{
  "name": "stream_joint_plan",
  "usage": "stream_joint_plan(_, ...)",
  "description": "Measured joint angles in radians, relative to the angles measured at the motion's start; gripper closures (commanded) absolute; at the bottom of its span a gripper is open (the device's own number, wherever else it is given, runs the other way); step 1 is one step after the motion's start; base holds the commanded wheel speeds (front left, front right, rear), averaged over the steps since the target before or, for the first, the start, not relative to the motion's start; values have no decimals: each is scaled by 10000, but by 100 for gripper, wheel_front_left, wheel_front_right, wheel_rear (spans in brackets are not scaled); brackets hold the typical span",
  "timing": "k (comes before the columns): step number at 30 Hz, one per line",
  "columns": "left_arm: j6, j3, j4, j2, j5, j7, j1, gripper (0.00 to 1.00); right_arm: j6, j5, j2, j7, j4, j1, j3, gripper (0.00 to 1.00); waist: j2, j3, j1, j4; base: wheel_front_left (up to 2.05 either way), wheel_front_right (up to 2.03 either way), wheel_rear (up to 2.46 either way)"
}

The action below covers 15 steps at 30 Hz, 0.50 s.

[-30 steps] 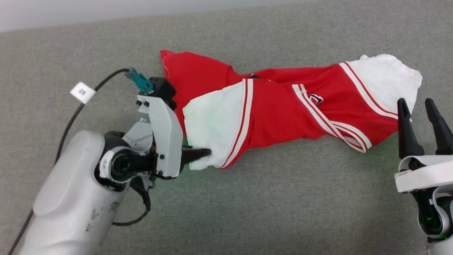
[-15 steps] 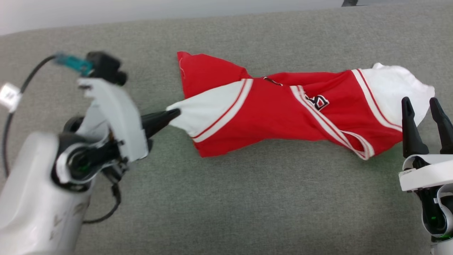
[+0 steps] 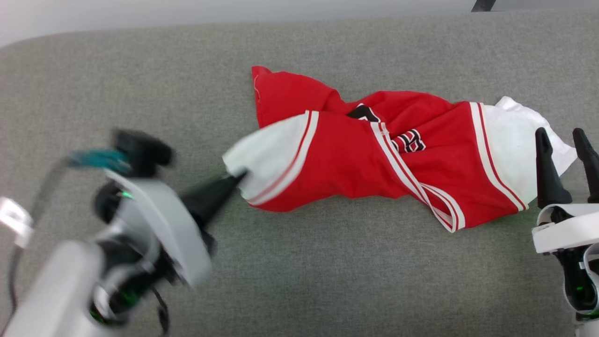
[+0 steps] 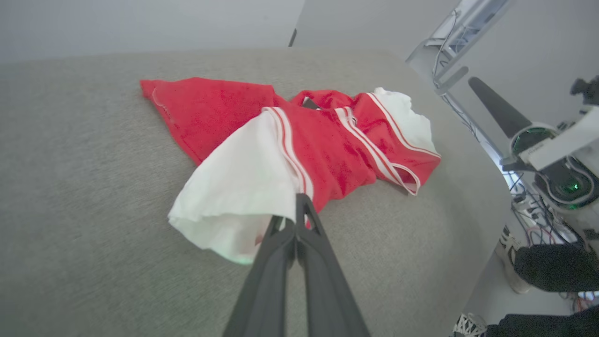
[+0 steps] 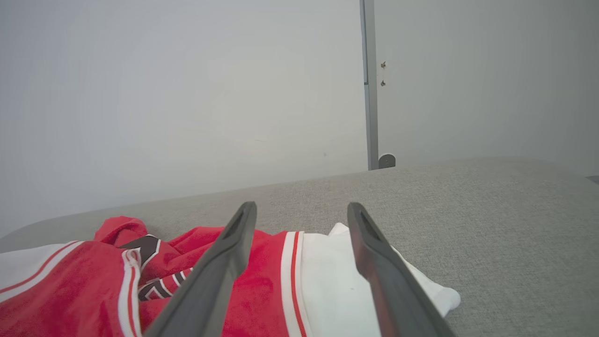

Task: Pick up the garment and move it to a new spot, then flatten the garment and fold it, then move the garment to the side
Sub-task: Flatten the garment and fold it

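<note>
The garment [image 3: 355, 159], a red jersey with white sleeves and striped trim, lies crumpled and twisted across the grey padded surface [image 3: 327, 281]. My left gripper [image 3: 238, 179] is shut on the edge of its left white sleeve [image 4: 243, 187], pinched between the two dark fingers [image 4: 299, 243]. My right gripper [image 3: 564, 135] stands open at the right edge, fingers upright just in front of the right white sleeve [image 5: 327, 281], nothing between them. Part of a black print [image 3: 407, 140] shows in the folds of the garment [image 4: 327, 140].
The grey surface's far edge [image 3: 140, 32] meets a pale wall. In the left wrist view the surface's right edge [image 4: 486, 187] drops to a floor with cables and a person's shoes [image 4: 510, 276]. A metal post [image 5: 369, 84] stands behind.
My left gripper closed on the white sleeve and has pulled it leftward and toward me, and has risen. The head camera has shifted too. The right gripper has stayed put.
</note>
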Motion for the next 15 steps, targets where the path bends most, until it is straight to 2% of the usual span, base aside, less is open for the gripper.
stream_joint_plan(3, -52, -1657, -993, 1003, 424, -573, -28, 100, 0, -10, 21, 73, -35, -2, 157, 0, -1, -53, 0, -3, 0, 0, 0)
stream_joint_plan(6, -59, -3359, -1561, 2541, 1469, -1189, -97, 100, 0, -10, 40, 73, -44, -5, 245, 0, 0, -58, 0, -61, 0, 0, 0)
stream_joint_plan(7, -59, -3359, -1561, 2541, 1469, -1189, -97, 100, 0, -10, 40, 73, -44, -5, 245, 0, 0, -58, 0, -61, 0, 0, 0)
stream_joint_plan(8, -58, -4303, -1632, 3317, 2059, -1597, -96, 100, 0, -8, 48, 71, -42, 1, 268, 0, 0, -53, 0, -99, 0, 0, 0)
stream_joint_plan(12, -59, -5816, -1647, 4172, 2539, -2015, -4, 100, 0, -6, 46, 27, -10, 69, 245, 0, 0, -20, 0, -115, 0, 0, 0)
stream_joint_plan(15, -59, -6717, -1551, 4543, 3018, -2121, -144, 100, 0, 8, 48, 12, 50, 157, 257, 0, 0, -8, 0, -79, 0, 0, 0)
